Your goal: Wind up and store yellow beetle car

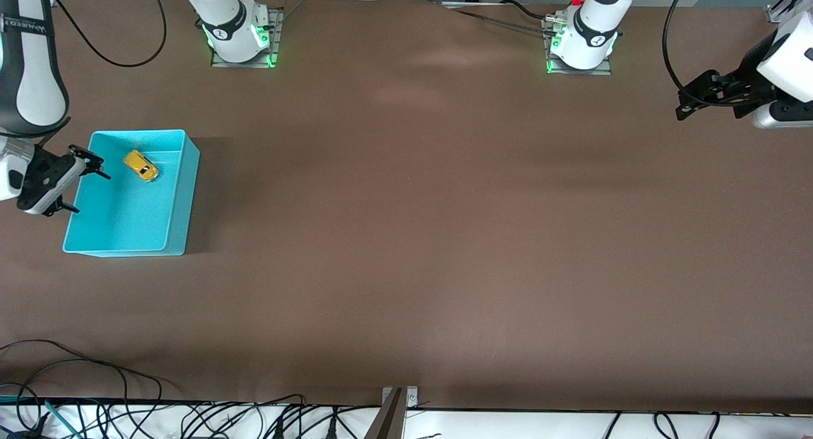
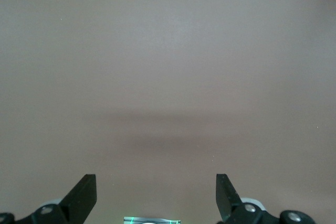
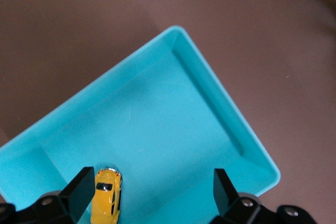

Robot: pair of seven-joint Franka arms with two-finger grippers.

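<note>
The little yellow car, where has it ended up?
The yellow beetle car lies inside the turquoise bin, in the part farther from the front camera, at the right arm's end of the table. The open right gripper is over the bin's edge.

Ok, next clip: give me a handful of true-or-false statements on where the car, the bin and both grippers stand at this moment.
1. The yellow beetle car lies inside the turquoise bin. True.
2. The right gripper is clamped on the car. False: its jaws are open and hold nothing, at the bin's edge.
3. The left gripper hangs over bare table at the left arm's end. True.
4. The left gripper's jaws are shut. False: they are open.
5. The bin holds several toys. False: only the car.
</note>
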